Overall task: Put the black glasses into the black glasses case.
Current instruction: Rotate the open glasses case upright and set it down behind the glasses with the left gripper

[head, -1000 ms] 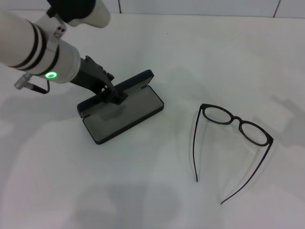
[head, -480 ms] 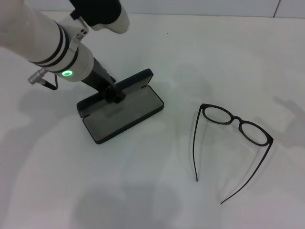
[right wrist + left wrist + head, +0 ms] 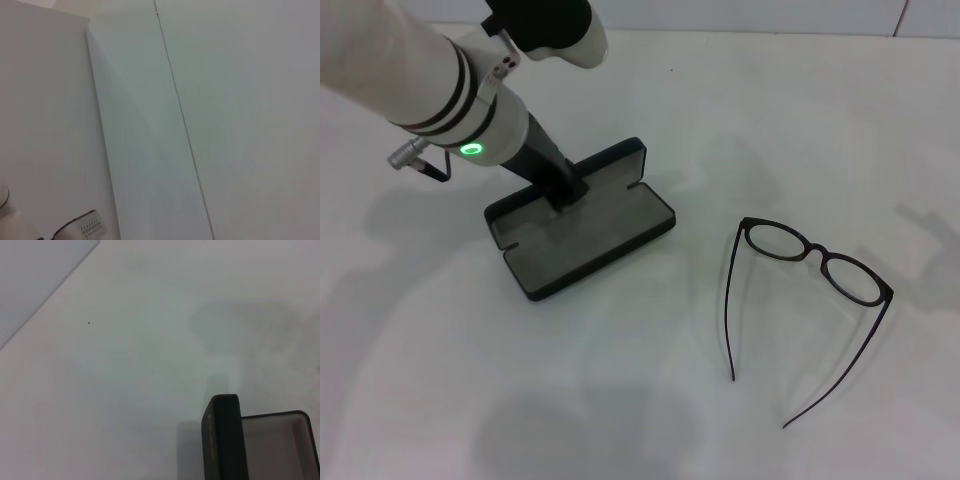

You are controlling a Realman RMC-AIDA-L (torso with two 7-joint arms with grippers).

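Note:
The black glasses case (image 3: 588,236) lies open at centre left of the white table, grey lining up, its lid (image 3: 605,163) standing along the far side. My left gripper (image 3: 564,192) reaches down from the upper left and is shut on the middle of that lid. The left wrist view shows the lid's edge (image 3: 224,440) and a corner of the grey lining (image 3: 280,445), but no fingers. The black glasses (image 3: 817,258) rest on the table to the right of the case, lenses away from me, both temple arms spread open toward the front. My right gripper is out of view.
The white table (image 3: 650,400) carries only the case and the glasses. Its far edge meets a pale wall (image 3: 740,15) at the top of the head view. The right wrist view shows pale flat surfaces with a thin seam (image 3: 182,120), and bits of my own hardware in the lower left corner.
My left arm has swung right and slightly back, and the case has slid a little to the right with it. The glasses have not moved.

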